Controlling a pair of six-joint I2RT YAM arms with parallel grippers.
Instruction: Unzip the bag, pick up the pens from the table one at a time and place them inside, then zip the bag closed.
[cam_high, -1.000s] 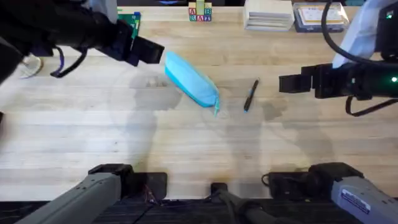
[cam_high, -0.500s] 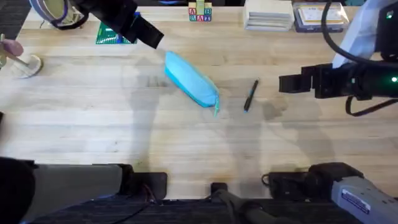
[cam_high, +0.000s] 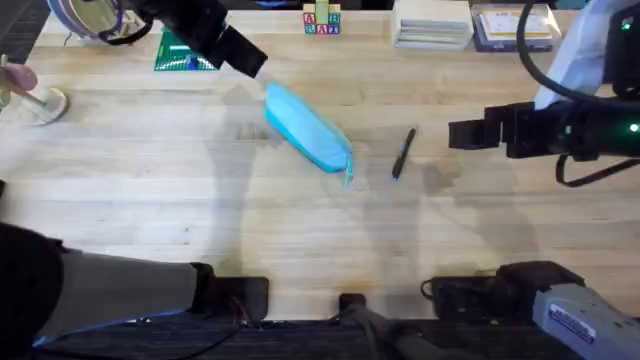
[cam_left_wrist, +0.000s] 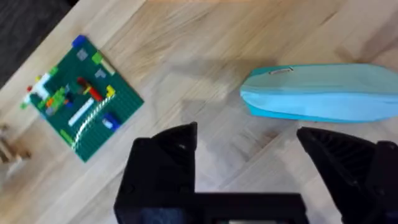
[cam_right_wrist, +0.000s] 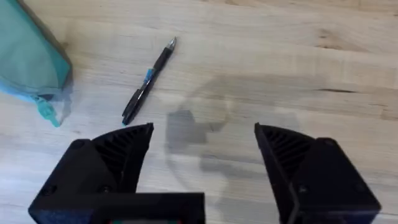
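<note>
Listing largest first: we note the table (cam_high: 150, 200), bare around mid-board; the bag (cam_high: 308, 128) lying diagonally, apparently zipped; the left gripper (cam_left_wrist: 249, 168) spread wide just beside its far end; the right gripper (cam_right_wrist: 202, 155) likewise agape; one dark pen (cam_high: 403, 153) between bag and right gripper.

pale wood tabletop (cam_high: 300, 220), evenly lit

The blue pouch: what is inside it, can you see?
No. The blue pouch lies closed on the table, so its inside is hidden. One black pen lies beside it.
</note>
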